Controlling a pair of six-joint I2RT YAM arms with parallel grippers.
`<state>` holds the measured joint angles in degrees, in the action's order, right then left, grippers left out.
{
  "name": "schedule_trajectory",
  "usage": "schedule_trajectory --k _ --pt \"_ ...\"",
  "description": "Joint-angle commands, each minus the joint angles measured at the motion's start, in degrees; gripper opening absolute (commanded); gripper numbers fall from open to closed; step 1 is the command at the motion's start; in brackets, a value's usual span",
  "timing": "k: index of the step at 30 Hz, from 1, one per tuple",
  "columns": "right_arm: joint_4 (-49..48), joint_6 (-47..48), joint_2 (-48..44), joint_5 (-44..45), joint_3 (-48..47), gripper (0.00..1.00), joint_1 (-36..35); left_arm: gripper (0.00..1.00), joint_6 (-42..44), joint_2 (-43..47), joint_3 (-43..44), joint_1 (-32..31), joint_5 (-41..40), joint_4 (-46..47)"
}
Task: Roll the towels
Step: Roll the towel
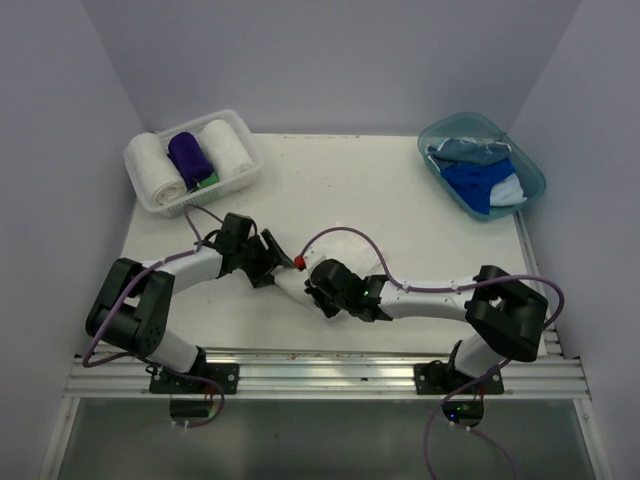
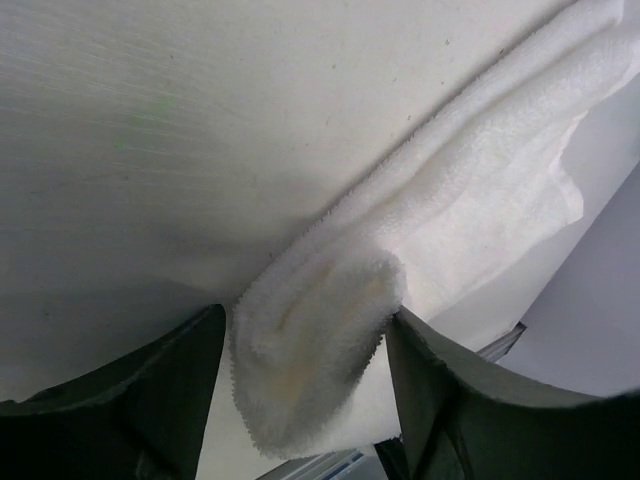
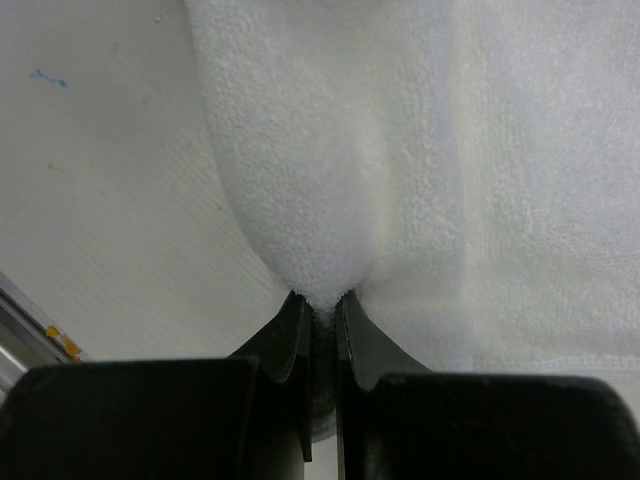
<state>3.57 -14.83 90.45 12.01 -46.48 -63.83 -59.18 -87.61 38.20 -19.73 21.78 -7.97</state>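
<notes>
White towel (image 2: 460, 200) lies diagonally between spread left fingers (image 2: 150, 400) and right fingers (image 3: 283, 345) clamped on it

Bunched white towel (image 2: 470, 190), partly rolled

The left arm (image 1: 190, 265) and the right arm (image 1: 430, 298) had white links between black joints. Purple cables (image 1: 345, 235) looped along them. A red spot (image 1: 298, 262) showed near the right wrist. The right hand (image 3: 320, 300) had black fingers (image 3: 285, 340).
</notes>
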Motion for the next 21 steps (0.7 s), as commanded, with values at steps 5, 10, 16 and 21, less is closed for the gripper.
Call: schedule_trajectory --k 5,10,16,21 --pt "-0.93 -7.14 -5.46 -14.72 1.39 0.0 7.13 0.76 3.37 8.58 1.79 1.27 -7.28 -7.94" --pt "-2.25 -11.18 -5.2 -24.3 1.74 0.0 11.88 0.76 4.42 11.5 1.71 1.27 -6.05 -9.79" --pt "-6.29 -16.8 -2.83 -36.08 2.71 0.0 16.98 0.81 3.72 14.66 -0.4 0.39 -4.03 -9.0" --pt "-12.26 -23.9 0.68 -43.73 5.43 0.0 21.11 0.84 2.23 15.98 -2.16 -2.42 -4.03 -7.15"
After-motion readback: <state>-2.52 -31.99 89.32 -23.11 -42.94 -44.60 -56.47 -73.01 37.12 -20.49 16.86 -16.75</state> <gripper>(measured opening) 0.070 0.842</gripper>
